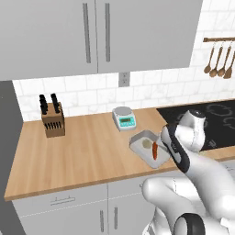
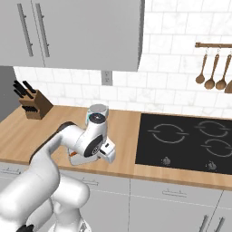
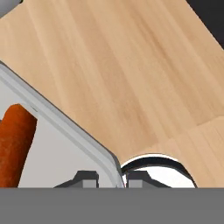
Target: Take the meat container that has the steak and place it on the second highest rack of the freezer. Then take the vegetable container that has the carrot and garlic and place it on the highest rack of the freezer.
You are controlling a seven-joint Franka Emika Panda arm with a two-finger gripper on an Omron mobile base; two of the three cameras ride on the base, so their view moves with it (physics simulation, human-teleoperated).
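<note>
Pale wood counter (image 1: 82, 151): your working surface, running from the knife block (image 1: 52, 117) at the left to the black cooktop (image 2: 190, 142) at the right.

Grey tray (image 1: 146, 148): the vegetable container, sitting on the counter near its front edge, just left of the cooktop. Inside it you have the carrot (image 1: 155, 150), orange-red, lying along the tray, and the garlic (image 1: 146, 143), a pale bulb just beside it, toward the back.

Gripper (image 3: 121, 178): in the hand view you see its two fingertips pressed close together, one on each side of the tray's rim, clamped on that wall. The carrot lies just inside the tray to the left.

Kitchen scale (image 1: 124, 117): grey, with a small green display; you cannot read any figures on it. It stands behind the tray, near the tiled wall.

Wall outlet (image 1: 124, 79): above the scale, below the grey wall cupboards (image 1: 96, 34).

Wooden utensils (image 2: 210, 74): hanging from a rail above the cooktop.

No legible brands or labels anywhere.
</note>
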